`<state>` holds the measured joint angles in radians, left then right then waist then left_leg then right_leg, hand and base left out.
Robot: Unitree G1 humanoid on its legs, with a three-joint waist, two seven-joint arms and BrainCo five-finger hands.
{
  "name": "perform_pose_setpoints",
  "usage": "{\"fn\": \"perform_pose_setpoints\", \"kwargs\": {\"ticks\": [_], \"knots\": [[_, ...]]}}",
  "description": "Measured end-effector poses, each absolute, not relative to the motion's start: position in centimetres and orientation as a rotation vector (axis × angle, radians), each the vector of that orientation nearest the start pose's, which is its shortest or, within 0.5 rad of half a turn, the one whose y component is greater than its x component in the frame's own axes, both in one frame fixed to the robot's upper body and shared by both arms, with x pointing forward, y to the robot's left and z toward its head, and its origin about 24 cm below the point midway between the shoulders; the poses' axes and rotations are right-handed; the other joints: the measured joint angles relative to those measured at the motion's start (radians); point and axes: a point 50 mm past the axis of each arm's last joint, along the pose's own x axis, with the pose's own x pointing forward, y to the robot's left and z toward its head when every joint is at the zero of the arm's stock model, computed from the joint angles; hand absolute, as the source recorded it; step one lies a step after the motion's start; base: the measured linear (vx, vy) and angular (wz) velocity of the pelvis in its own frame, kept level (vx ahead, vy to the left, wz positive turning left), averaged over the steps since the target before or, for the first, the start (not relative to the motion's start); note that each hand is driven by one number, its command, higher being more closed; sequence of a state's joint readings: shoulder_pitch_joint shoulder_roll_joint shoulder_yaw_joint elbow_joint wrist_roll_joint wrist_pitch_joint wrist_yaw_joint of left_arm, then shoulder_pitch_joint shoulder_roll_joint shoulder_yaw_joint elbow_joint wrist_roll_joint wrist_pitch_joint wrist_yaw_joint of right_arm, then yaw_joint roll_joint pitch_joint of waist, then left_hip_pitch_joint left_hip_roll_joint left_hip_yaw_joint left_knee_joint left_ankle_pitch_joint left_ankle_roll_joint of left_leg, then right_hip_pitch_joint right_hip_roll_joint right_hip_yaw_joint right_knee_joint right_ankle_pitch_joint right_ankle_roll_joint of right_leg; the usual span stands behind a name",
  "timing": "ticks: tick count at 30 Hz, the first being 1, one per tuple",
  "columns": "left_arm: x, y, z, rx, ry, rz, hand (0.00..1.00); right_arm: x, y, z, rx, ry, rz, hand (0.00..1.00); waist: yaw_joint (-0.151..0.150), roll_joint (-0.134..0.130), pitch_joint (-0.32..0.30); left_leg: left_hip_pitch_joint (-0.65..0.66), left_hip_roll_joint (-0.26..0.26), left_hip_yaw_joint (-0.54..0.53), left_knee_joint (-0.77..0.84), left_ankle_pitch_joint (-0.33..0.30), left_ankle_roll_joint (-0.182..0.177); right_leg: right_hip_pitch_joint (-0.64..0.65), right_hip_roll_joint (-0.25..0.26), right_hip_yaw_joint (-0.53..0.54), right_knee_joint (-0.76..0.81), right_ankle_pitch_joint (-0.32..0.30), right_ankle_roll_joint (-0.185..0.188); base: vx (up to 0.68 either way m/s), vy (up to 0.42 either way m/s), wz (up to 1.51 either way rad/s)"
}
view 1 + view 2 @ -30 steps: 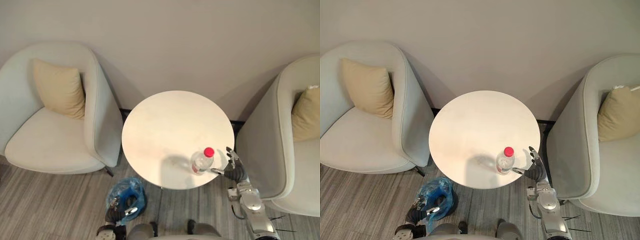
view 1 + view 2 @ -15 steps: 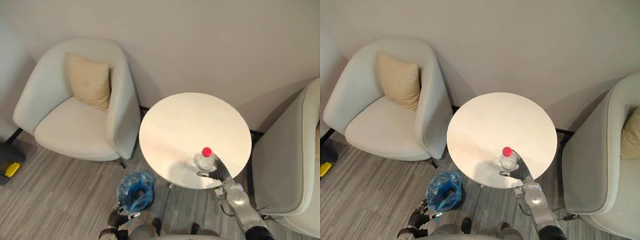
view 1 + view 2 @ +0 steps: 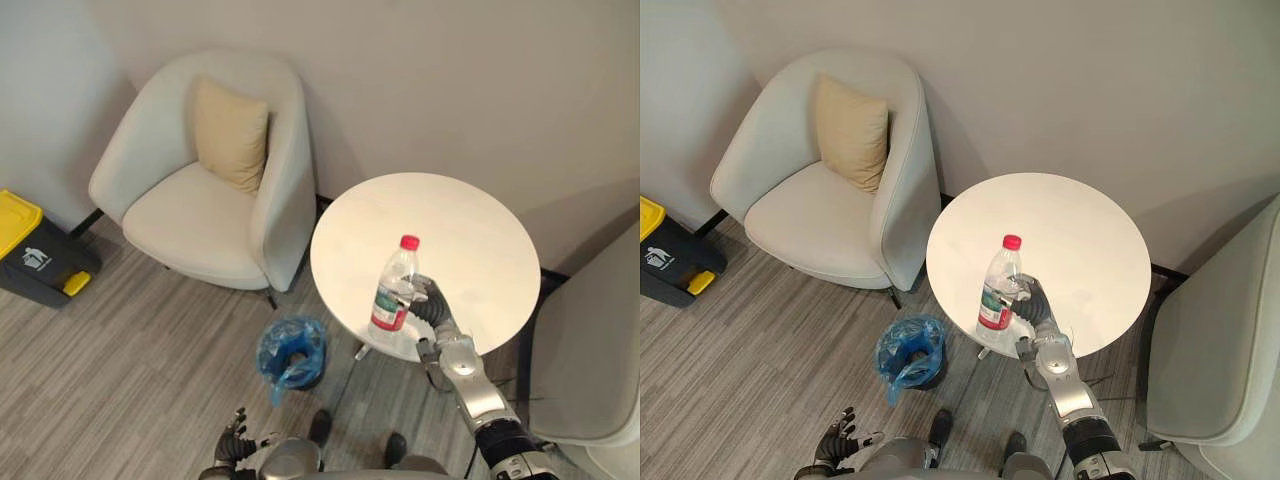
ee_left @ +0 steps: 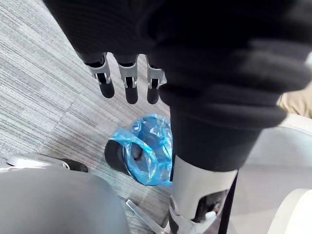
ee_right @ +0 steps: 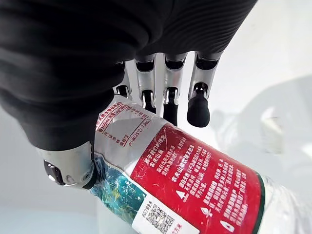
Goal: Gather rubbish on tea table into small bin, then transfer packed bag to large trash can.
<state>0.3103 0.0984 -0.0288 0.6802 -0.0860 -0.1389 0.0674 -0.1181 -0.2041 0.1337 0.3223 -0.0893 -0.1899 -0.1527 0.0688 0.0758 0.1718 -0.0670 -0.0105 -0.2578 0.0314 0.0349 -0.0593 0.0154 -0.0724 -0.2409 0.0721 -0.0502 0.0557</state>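
I have the bottle (image 3: 394, 288) in my right hand (image 3: 430, 303), fingers (image 5: 197, 105) curled round the label and thumb on the other side. It hangs upright above the near left edge of the surface (image 3: 470, 230). The bin (image 3: 293, 350), lined with a blue bag, stands on the floor just off that edge. My left hand (image 3: 837, 441) idles low, fingers straight and loose.

My worry is the grip: it sits low on a slick, tall bottle, so a quick swing could tilt it or let it slide through. The bag's mouth is crumpled and narrow, so a high release could bounce the bottle off the rim or tip the bin. I'd also mind the surface edge on the way down.

Half a second ago the bottle stood on the surface with my fingers closing on it; now it is lifted clear. The camera has swung left too, bringing the yellow-lidded can (image 3: 30, 255) into view.
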Motion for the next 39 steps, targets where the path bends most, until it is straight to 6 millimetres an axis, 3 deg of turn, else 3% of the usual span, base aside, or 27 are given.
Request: {"fn": "perform_pose_setpoints", "kwargs": {"ticks": [2, 4, 6, 8, 9, 11, 13, 15, 16, 17, 19, 21, 23, 24, 25, 27, 31, 35, 39], "knots": [[9.9, 19.1, -13.1, 0.033, 0.816, 0.171, 0.0, 26.9, -16.8, 2.0, -0.296, -0.016, -0.01, 1.0, -0.001, 0.001, 0.0, -0.023, -0.008, -0.008, 0.01, 0.029, 0.002, -0.004, -0.012, -0.046, 0.025, -0.017, -0.012, 0.06, -0.019, 0.75], [11.1, 18.7, -12.9, 0.026, 0.784, 0.162, 0.0, 26.8, -17.4, 2.0, -0.295, -0.011, -0.041, 1.0, 0.002, -0.003, 0.002, -0.046, -0.033, 0.137, 0.009, 0.096, 0.032, -0.003, -0.055, -0.119, 0.072, -0.043, -0.027, 0.01, 0.029, 0.99], [11.7, 18.0, -12.8, 0.009, 0.773, 0.151, 0.0, 27.0, -17.0, 2.2, -0.284, -0.022, -0.036, 1.0, 0.003, -0.014, 0.008, -0.067, 0.008, 0.399, 0.1, 0.004, 0.135, 0.002, -0.087, -0.167, 0.088, -0.046, -0.033, 0.02, 0.049, 0.67], [12.1, 17.5, -12.7, 0.004, 0.762, 0.138, 0.0, 27.1, -16.6, 2.2, -0.271, -0.026, -0.031, 1.0, -0.005, -0.019, 0.011, -0.07, 0.066, 0.533, 0.172, -0.033, 0.124, 0.017, -0.119, -0.204, 0.094, -0.049, -0.027, 0.1, 0.1, 0.68], [12.7, 17.3, -12.5, 0.003, 0.748, 0.13, 0.0, 27.0, -16.5, 2.2, -0.271, -0.023, -0.03, 1.0, -0.011, -0.014, 0.009, -0.045, 0.081, 0.533, 0.148, -0.025, 0.062, 0.037, -0.129, -0.226, 0.097, -0.061, 0.003, 0.1, 0.158, 0.69], [13.6, 17.3, -12.2, 0.022, 0.723, 0.117, 0.0, 27.0, -16.0, 2.2, -0.249, -0.025, -0.029, 1.0, -0.003, -0.02, 0.002, -0.024, 0.055, 0.5, 0.106, -0.041, 0.052, 0.052, -0.143, -0.26, 0.099, -0.063, 0.026, 0.07, 0.179, 0.69], [13.4, 17.3, -12.3, 0.053, 0.73, 0.093, 0.0, 27.0, -15.2, 2.1, -0.221, -0.024, -0.018, 1.0, 0.0, -0.054, 0.016, -0.027, 0.026, 0.482, 0.126, -0.081, 0.084, 0.051, -0.185, -0.28, 0.158, -0.091, 0.064, 0.03, 0.15, 0.52], [13.2, 17.3, -12.4, 0.063, 0.735, 0.087, 0.0, 26.7, -14.5, 1.7, -0.215, -0.011, 0.005, 1.0, 0.001, -0.054, 0.03, -0.036, 0.007, 0.465, 0.198, -0.148, 0.095, 0.024, -0.24, -0.263, 0.305, -0.116, 0.083, 0.0, 0.194, 0.31], [13.2, 17.2, -12.3, 0.067, 0.734, 0.082, 0.0, 26.7, -13.9, 1.7, -0.223, -0.014, 0.031, 1.0, 0.001, -0.046, 0.036, -0.044, -0.002, 0.46, 0.238, -0.177, 0.11, -0.052, -0.278, -0.197, 0.475, -0.114, 0.056, -0.01, 0.21, 0.17], [13.2, 17.3, -12.3, 0.072, 0.734, 0.079, 0.0, 26.7, -13.4, 1.8, -0.228, -0.019, 0.052, 1.0, 0.0, -0.041, 0.043, -0.048, -0.004, 0.455, 0.255, -0.188, 0.114, -0.104, -0.282, -0.136, 0.548, -0.126, 0.03, -0.01, 0.18, 0.16], [13.3, 18.1, -12.3, 0.108, 0.733, 0.073, 0.0, 26.5, -12.0, 1.6, -0.24, -0.02, 0.127, 1.0, -0.014, -0.035, 0.06, -0.074, -0.014, 0.411, 0.275, -0.196, 0.119, -0.22, -0.202, 0.062, 0.619, -0.18, 0.045, 0.01, 0.153, 0.48], [13.3, 18.6, -12.2, 0.124, 0.732, 0.076, 0.0, 26.4, -11.6, 1.6, -0.271, -0.025, 0.158, 1.0, -0.028, -0.036, 0.077, -0.093, -0.034, 0.368, 0.274, -0.191, 0.113, -0.256, -0.148, 0.141, 0.529, -0.19, 0.06, 0.04, 0.037, 0.71], [13.6, 18.6, -12.0, 0.13, 0.715, 0.076, 0.0, 26.6, -11.8, 1.8, -0.316, -0.041, 0.169, 1.0, -0.033, -0.038, 0.092, -0.141, -0.063, 0.327, 0.32, -0.189, 0.112, -0.275, -0.128, 0.16, 0.425, -0.182, 0.058, 0.07, -0.016, 1.09], [14.6, 18.7, -11.6, 0.138, 0.681, 0.07, 0.0, 27.4, -12.1, 2.7, -0.355, -0.077, 0.174, 1.0, -0.039, -0.041, 0.129, -0.197, -0.085, 0.31, 0.402, -0.199, 0.115, -0.306, -0.133, 0.159, 0.422, -0.152, 0.05, 0.06, -0.06, 1.28], [15.3, 18.4, -11.4, 0.13, 0.667, 0.066, 0.0, 28.0, -12.1, 3.3, -0.382, -0.101, 0.185, 1.0, -0.049, -0.022, 0.151, -0.241, -0.082, 0.303, 0.453, -0.202, 0.114, -0.324, -0.134, 0.154, 0.45, -0.154, 0.054, -0.01, -0.071, 1.01], [17.0, 18.1, -10.6, 0.12, 0.608, 0.067, 0.0, 31.0, -11.6, 6.3, -0.528, -0.212, 0.234, 1.0, -0.041, 0.009, 0.227, -0.353, -0.064, 0.295, 0.52, -0.204, 0.111, -0.418, -0.12, 0.144, 0.508, -0.156, 0.044, -0.06, -0.095, 0.42], [19.8, 17.8, -9.3, 0.097, 0.524, 0.093, 0.0, 34.2, -12.7, 8.5, -0.668, -0.252, 0.145, 1.0, -0.016, 0.018, 0.254, -0.541, -0.041, 0.287, 0.591, -0.212, 0.094, -0.607, -0.107, 0.131, 0.61, -0.173, 0.01, -0.13, -0.12, 0.12], [25.1, 16.6, -5.5, 0.047, 0.336, 0.123, 0.0, 36.3, -14.4, 13.6, -0.746, -0.396, -0.023, 1.0, 0.0, 0.02, 0.297, -0.82, -0.022, 0.286, 0.763, -0.245, 0.076, -0.879, -0.114, 0.127, 0.794, -0.212, -0.017, -0.24, -0.108, 0.16], [28.3, 15.7, -0.8, -0.044, 0.126, 0.151, 0.0, 36.9, -15.4, 18.5, -0.732, -0.537, -0.175, 1.0, 0.0, 0.017, 0.347, -1.074, 0.015, 0.307, 0.919, -0.262, 0.084, -1.124, -0.124, 0.128, 0.96, -0.248, -0.03, -0.23, -0.109, 0.17]]}}
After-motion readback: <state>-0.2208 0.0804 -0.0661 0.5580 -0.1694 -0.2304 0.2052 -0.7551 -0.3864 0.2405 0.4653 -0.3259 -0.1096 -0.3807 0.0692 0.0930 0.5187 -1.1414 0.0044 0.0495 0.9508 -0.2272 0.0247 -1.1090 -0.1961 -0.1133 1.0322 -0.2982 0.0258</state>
